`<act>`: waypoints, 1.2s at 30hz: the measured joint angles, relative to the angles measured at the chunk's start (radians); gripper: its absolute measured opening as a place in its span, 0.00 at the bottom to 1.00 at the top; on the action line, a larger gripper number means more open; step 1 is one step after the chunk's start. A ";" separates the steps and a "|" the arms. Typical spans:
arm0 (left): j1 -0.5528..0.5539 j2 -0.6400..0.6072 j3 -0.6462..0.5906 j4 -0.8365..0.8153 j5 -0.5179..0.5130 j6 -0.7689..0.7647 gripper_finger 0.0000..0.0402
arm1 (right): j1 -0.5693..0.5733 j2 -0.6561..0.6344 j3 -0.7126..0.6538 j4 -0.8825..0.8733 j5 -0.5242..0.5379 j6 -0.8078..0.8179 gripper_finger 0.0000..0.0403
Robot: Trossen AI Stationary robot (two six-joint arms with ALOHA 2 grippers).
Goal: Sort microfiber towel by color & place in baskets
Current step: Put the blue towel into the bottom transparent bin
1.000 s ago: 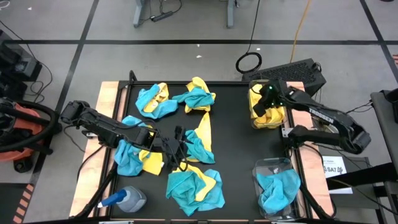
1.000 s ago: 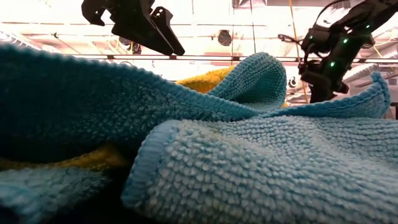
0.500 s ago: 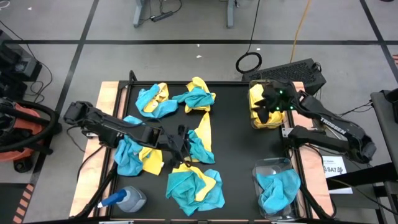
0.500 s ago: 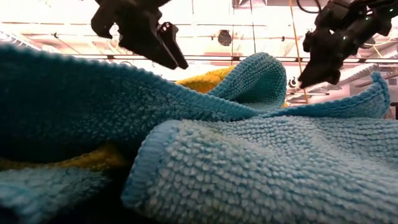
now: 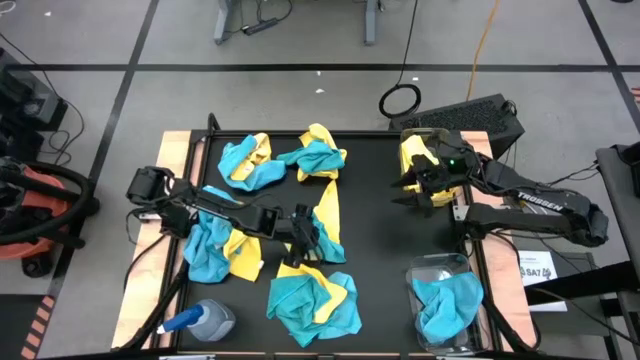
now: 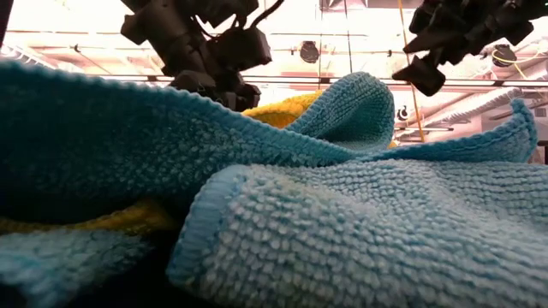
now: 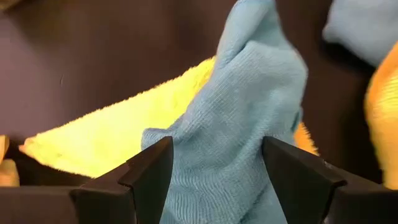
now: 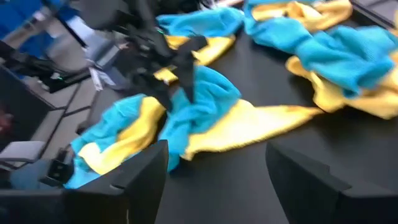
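Observation:
Teal and yellow microfiber towels lie in heaps on the black table (image 5: pixel 375 250): at the far side (image 5: pixel 245 160) (image 5: pixel 318 155), at the left (image 5: pixel 215 250), at the near side (image 5: pixel 310 305), and one pair in the middle (image 5: pixel 325 215). My left gripper (image 5: pixel 305 232) (image 7: pixel 214 149) is open low over that middle pair, a raised teal fold (image 7: pixel 242 118) between its fingers, yellow cloth (image 7: pixel 112 137) beside it. My right gripper (image 5: pixel 405 188) (image 8: pixel 217 186) hangs open with nothing in it, just left of the far basket (image 5: pixel 440 168) that holds yellow towels. The near basket (image 5: pixel 445 300) holds teal ones. My left gripper's open fingers (image 7: pixel 149 174) stand on either side of the teal towel's raised fold (image 7: pixel 242 118), coming at it slanting down from the table's left. I cannot tell whether they touch the cloth. The towel lies on the table.
A blue-capped spray bottle (image 5: pixel 205 320) lies at the near left corner. A teal towel (image 6: pixel 342 214) fills the low view close to that camera. Bare black table shows between the middle towels and the baskets.
My right gripper has opened over the far basket, left the yellow towel inside, risen and come out toward the table's left and near side. My left gripper has reached farther toward the table's right, to the middle teal-and-yellow towels, staying open.

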 joint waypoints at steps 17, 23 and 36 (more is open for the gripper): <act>0.035 0.088 0.000 0.015 0.126 -0.023 0.44 | 0.154 0.007 0.000 0.106 0.118 0.022 0.63; 0.036 0.113 0.029 0.005 0.083 -0.042 0.34 | 0.199 0.008 0.000 0.120 0.142 0.023 0.63; 0.026 -0.012 0.105 -0.066 0.025 0.037 0.01 | 0.316 0.052 0.000 0.148 0.194 0.022 0.63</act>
